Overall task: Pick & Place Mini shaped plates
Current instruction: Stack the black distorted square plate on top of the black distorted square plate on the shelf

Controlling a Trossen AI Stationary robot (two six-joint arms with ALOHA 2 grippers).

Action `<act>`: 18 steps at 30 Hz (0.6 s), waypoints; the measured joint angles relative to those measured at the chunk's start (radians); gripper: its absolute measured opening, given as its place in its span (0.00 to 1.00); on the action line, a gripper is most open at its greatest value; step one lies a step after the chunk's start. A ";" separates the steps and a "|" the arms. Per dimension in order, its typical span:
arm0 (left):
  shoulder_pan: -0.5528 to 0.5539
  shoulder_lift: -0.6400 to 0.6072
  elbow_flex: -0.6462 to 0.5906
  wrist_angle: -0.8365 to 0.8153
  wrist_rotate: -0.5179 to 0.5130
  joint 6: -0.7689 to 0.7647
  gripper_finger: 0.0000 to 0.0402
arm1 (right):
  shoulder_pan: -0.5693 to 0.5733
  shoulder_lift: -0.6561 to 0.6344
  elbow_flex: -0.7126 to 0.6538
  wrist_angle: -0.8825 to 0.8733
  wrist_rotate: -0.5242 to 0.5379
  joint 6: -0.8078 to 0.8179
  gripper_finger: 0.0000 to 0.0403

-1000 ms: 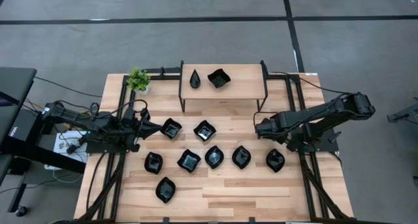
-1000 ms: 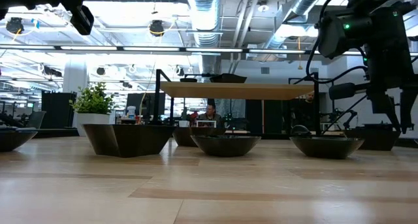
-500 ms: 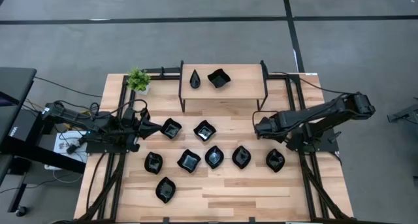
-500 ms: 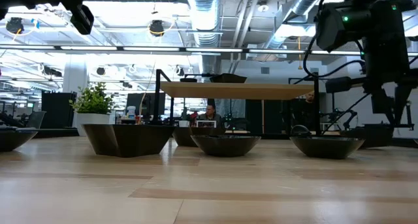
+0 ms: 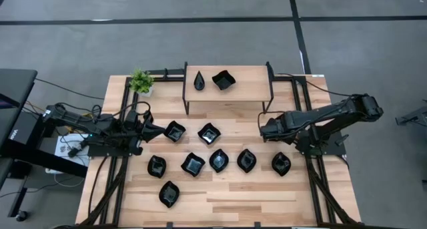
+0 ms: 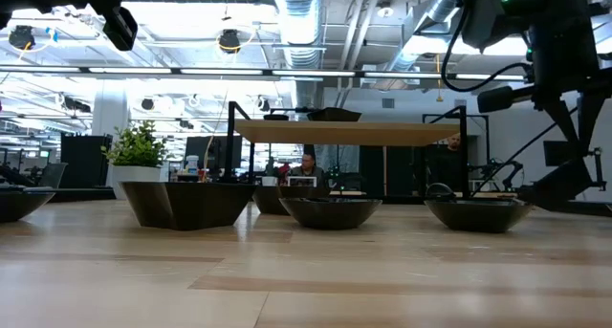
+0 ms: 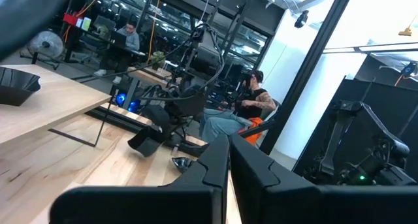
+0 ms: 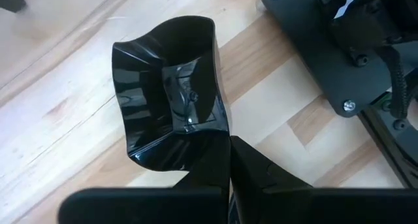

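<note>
Hovering shut-fingered, the right hand (image 5: 262,129) sits beside the shelf (image 5: 247,90).

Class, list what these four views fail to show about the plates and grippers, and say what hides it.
- High view: the wavy-edged square plate pinched by the right gripper is hidden under that arm. The other three views show it.
- Low view: plates appear side-on, so their insides are hidden. The front plate masks those behind.
- Left wrist view: beyond the shut left gripper, the corner plate is cut off by the picture's edge.
</note>
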 joint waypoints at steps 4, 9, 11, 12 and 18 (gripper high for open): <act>0.000 0.000 0.000 0.000 0.000 0.000 0.04 | 0.000 0.000 0.000 0.013 0.001 0.000 0.00; 0.000 0.000 0.000 0.000 0.000 0.000 0.04 | 0.005 0.000 0.000 0.053 0.001 0.001 0.00; 0.000 0.000 0.000 0.000 0.000 0.000 0.04 | 0.005 0.000 0.000 0.060 0.006 0.001 0.00; 0.000 0.000 0.000 0.000 0.000 0.000 0.04 | 0.005 0.001 0.000 0.059 0.016 0.001 0.00; 0.000 0.000 0.000 0.000 0.000 0.000 0.04 | 0.008 -0.020 0.000 0.062 0.034 -0.020 0.00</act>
